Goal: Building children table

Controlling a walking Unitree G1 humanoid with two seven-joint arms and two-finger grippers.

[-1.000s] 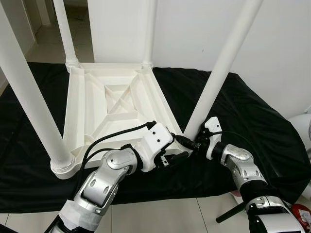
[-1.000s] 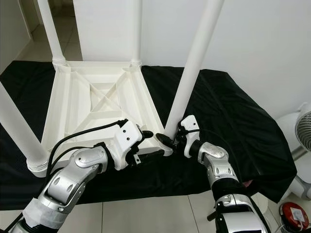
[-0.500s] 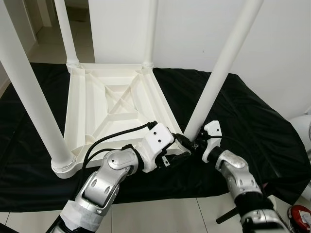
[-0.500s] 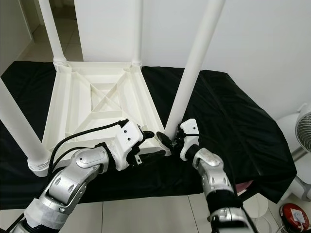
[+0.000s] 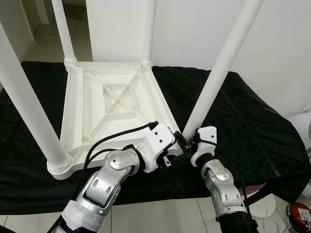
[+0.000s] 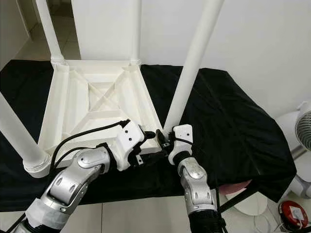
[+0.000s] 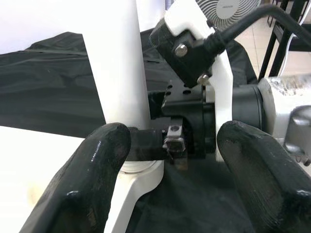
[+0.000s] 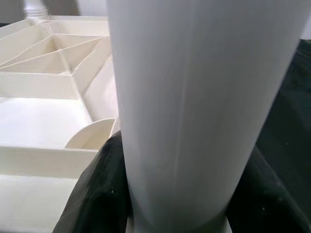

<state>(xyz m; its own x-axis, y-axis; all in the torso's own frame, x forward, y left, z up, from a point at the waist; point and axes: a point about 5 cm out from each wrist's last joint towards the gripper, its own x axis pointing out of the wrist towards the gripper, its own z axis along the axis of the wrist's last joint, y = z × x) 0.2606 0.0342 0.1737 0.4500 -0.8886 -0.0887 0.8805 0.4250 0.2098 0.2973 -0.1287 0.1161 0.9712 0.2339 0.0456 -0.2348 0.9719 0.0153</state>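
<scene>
A white plastic children's table (image 5: 116,104) lies upside down on a black cloth, its legs pointing up. My right gripper (image 5: 187,141) is at the base of the near right leg (image 5: 218,77), where the leg meets the table's corner. In the right wrist view the gripper (image 8: 180,194) is shut on this leg (image 8: 194,97), one black finger on each side. My left gripper (image 5: 177,148) sits just beside that same corner. It (image 7: 170,160) stands open in the left wrist view, with its fingers (image 7: 97,179) spread wide on either side of the leg's base and my right wrist.
The black cloth (image 5: 252,121) covers a low platform that ends at a tiled floor near me. A thick near left leg (image 5: 29,111) rises at the left and two far legs stand by a white wall. A fan (image 6: 303,131) and a red object (image 6: 293,213) are at the right.
My right forearm has swung in to the left and now runs straight up from below to the leg's base. The left arm has hardly moved.
</scene>
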